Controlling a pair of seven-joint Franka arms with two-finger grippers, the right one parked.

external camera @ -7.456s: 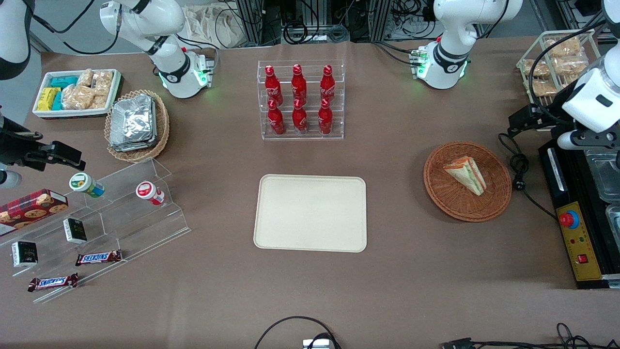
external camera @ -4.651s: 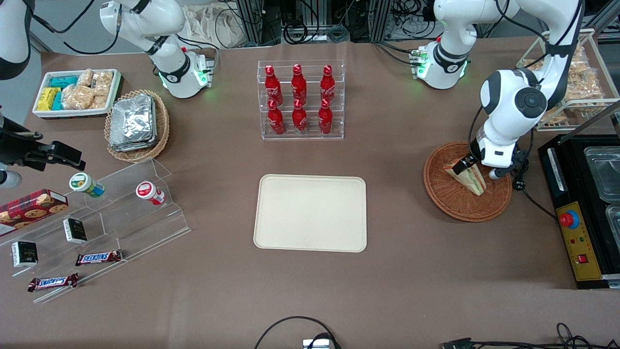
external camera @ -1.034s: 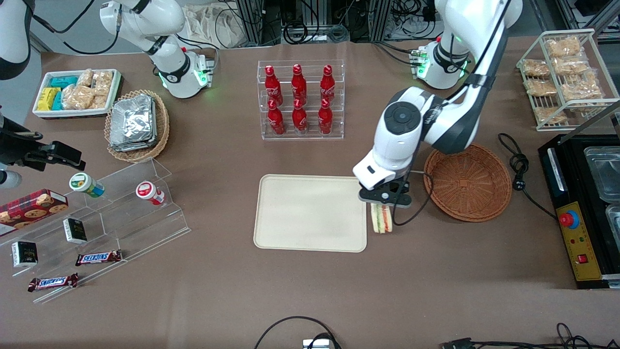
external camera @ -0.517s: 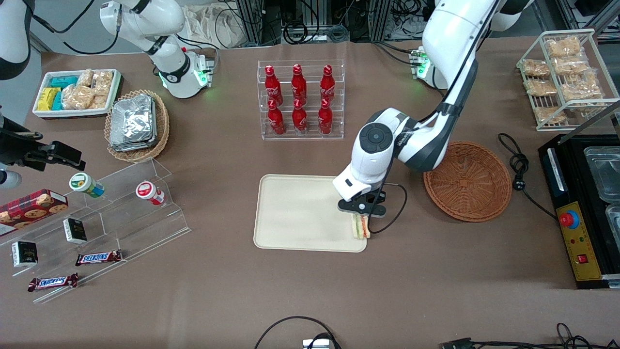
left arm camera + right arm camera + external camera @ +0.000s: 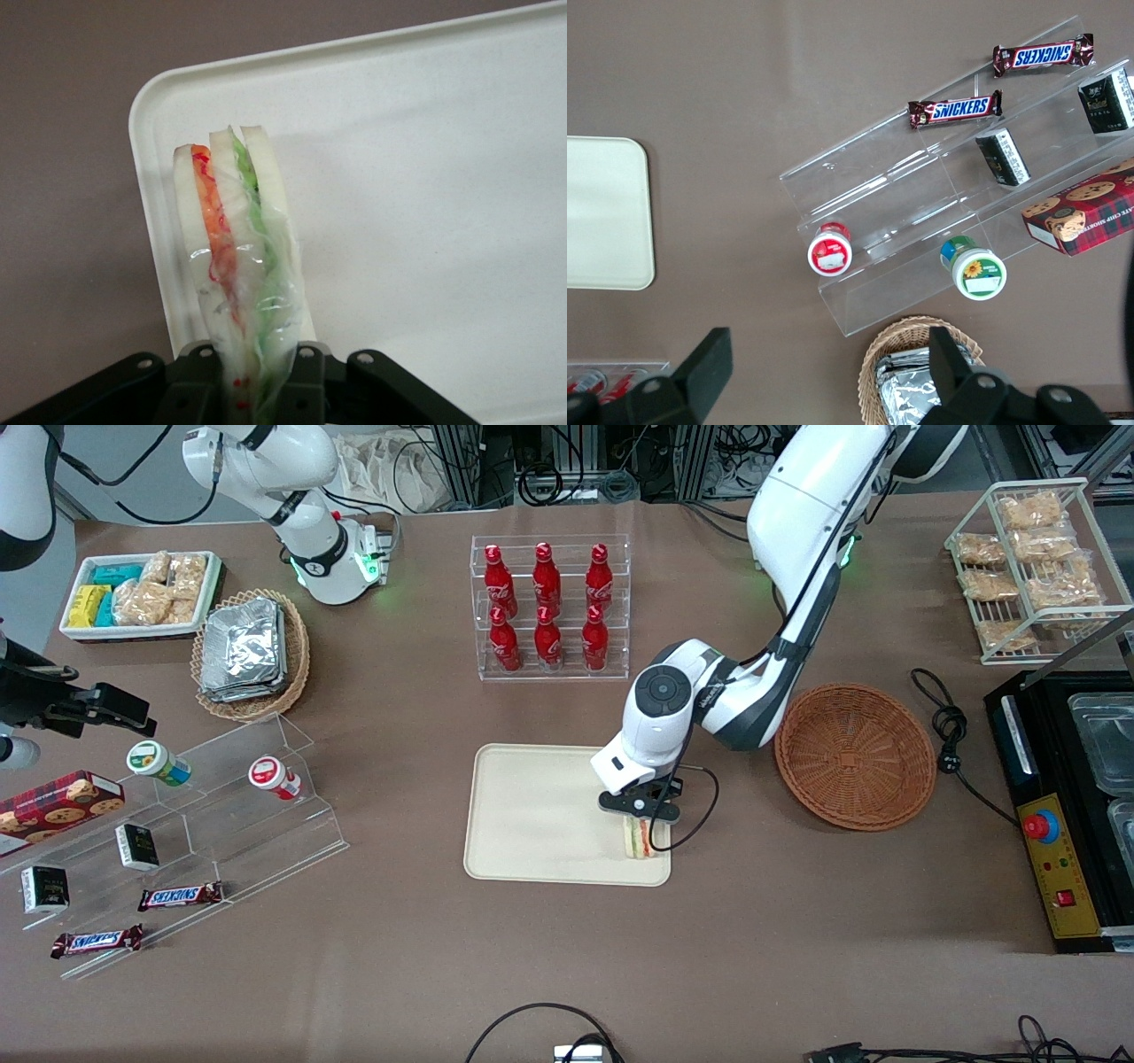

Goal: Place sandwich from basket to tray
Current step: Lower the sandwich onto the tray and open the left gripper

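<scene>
On the brown table, the gripper hangs over the tray, clear of the empty basket. Its fingers pinch the sandwich edge-on, tip pointing down at the tray. The gripped end is hidden.

The light is bright and even and falls from above. Soft, short shadows lie under the white robot arm and beside the round reddish-brown wicker basket. The flat cream-beige tray shines pale with no hard glare. Up close, the triangle sandwich in clear wrap looks sharp, with tiny glints on it.
</scene>
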